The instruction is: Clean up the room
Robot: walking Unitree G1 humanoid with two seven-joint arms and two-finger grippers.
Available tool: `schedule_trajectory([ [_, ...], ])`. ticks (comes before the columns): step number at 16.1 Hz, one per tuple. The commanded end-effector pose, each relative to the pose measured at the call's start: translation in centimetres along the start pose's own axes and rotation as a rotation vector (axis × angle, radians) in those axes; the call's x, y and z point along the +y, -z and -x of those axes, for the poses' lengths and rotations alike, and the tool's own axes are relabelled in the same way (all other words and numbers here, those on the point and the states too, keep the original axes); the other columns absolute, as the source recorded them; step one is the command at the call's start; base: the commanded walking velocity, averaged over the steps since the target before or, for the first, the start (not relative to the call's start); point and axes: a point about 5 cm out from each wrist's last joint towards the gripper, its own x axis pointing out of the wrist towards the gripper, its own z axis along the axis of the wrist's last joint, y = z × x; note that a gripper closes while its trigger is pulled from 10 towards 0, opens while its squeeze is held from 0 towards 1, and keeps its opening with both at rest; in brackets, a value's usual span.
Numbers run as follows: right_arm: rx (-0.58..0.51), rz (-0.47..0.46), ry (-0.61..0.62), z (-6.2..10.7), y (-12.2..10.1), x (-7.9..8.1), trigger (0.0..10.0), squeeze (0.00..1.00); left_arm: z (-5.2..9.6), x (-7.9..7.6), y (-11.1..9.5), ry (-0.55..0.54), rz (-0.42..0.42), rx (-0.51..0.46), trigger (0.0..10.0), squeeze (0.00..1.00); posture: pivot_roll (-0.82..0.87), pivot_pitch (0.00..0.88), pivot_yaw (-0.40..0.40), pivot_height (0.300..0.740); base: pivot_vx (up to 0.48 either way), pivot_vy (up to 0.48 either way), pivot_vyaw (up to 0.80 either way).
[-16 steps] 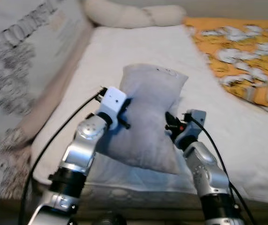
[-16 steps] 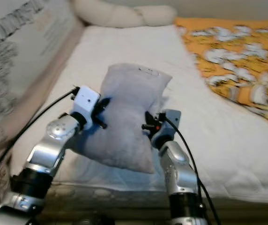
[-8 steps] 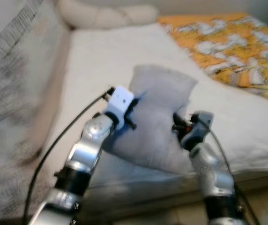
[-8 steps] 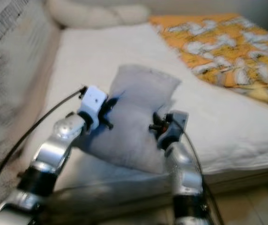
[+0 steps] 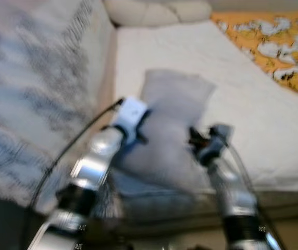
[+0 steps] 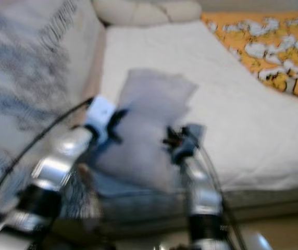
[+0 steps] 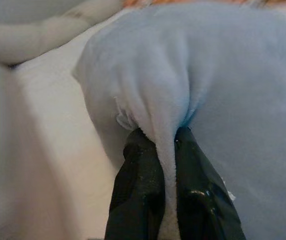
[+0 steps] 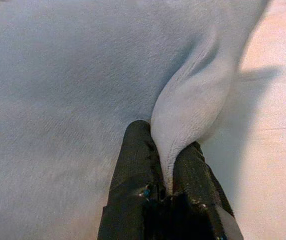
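Observation:
A light grey pillow (image 5: 172,130) hangs in front of me above the near edge of a white mattress (image 5: 263,120). My left gripper (image 7: 166,142) is shut on a pinched fold at the pillow's left side. On the pillow's right side, my right gripper (image 8: 167,150) is shut on another fold of its fabric. In the eye views both arms hold the pillow between them, the left gripper (image 5: 144,117) slightly higher than the right gripper (image 5: 193,138). The eye views are blurred.
A patterned grey-and-white cushion or bed side (image 5: 39,94) rises on the left. A cream bolster (image 5: 159,11) lies at the head of the bed. An orange patterned blanket (image 5: 274,41) covers the far right. Pale floor (image 6: 274,234) shows below the mattress edge.
The whole picture has shifted and blurred, so the camera has moved; the bed now sits further right. Both grippers still hold the pillow the same way.

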Motion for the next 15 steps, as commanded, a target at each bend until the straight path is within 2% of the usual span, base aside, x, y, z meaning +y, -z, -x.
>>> schedule_trajectory([
  [1,-0.023,-0.006,0.033,0.1,-0.89,-1.0,10.0,0.0,-0.37,-0.29,-1.68,-0.004,-0.016,-0.069,10.0,0.0,0.01,0.0,0.034,0.74,0.0,0.0,0.0],
  [4,-0.02,-0.005,0.04,0.1,-0.88,-1.12,10.0,0.0,-0.45,-0.33,-1.76,-0.001,-0.012,-0.073,10.0,0.0,0.01,0.0,0.037,0.74,0.084,0.0,0.0],
  [15,-0.017,0.004,0.062,-0.05,-0.95,-1.46,10.0,0.0,-0.74,-0.46,-1.94,0.005,-0.02,-0.082,10.0,0.0,0.0,0.0,0.039,0.74,0.306,0.0,0.0],
])
